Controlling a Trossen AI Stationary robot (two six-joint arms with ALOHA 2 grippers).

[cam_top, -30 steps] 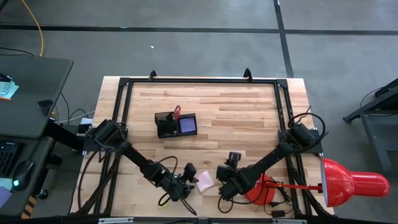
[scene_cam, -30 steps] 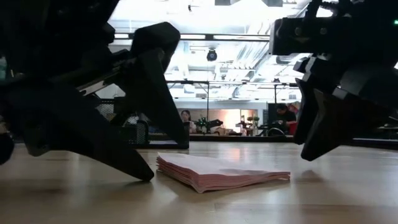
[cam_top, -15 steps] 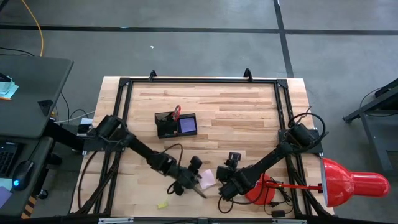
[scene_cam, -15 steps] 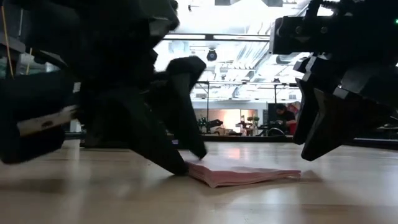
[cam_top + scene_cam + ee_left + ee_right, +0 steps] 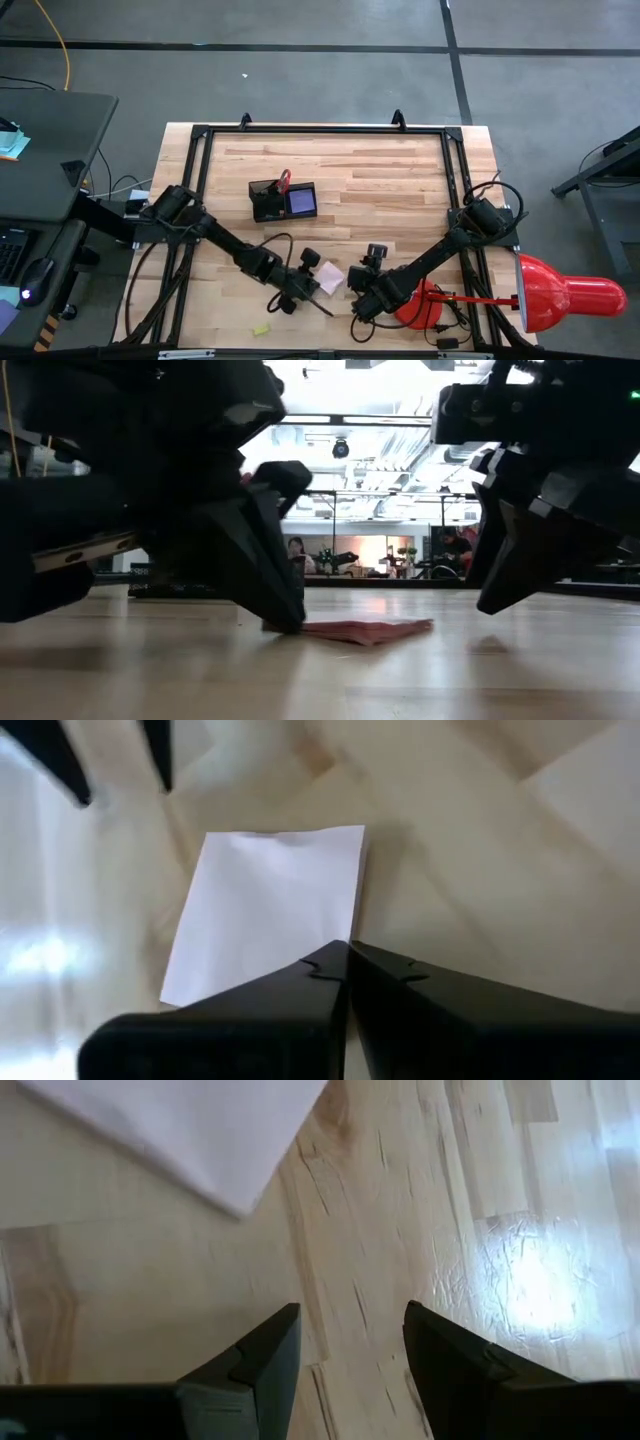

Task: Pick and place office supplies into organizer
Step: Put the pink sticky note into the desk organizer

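The pink note pad [image 5: 330, 279] lies flat on the table near its near edge; it looks pale in the left wrist view [image 5: 270, 900]. My left gripper [image 5: 314, 285] is shut, with its tips at the pad's edge [image 5: 347, 952]. My right gripper [image 5: 356, 290] is open and hovers just right of the pad, touching nothing [image 5: 350, 1335]. The black organizer [image 5: 283, 201] stands mid-table with the red-handled scissors [image 5: 284, 181] and the blue-purple note pad [image 5: 301, 201] in it. A small yellow piece [image 5: 261, 329] lies by the near edge. The pens do not show plainly. My left gripper has its shut fingertips [image 5: 325, 960] against the pink pad's edge close to one corner [image 5: 340, 932]. The fingers slant down from the table's left [image 5: 285, 615]. The pad lies flat on the wood, and its nearest end [image 5: 312, 627] meets the fingertip.
A red desk lamp stands at the table's near right: its round base [image 5: 420, 305] is right behind my right gripper and its head [image 5: 565, 295] hangs off the table. A black metal frame [image 5: 320, 129] runs along the table's edges. There is bare wood between the pad and the organizer.
My left gripper has moved right toward the pink pad and a little toward the far edge, and its fingers have closed together. The pad has slid along the table, away from the near edge. My right gripper has stayed in place.
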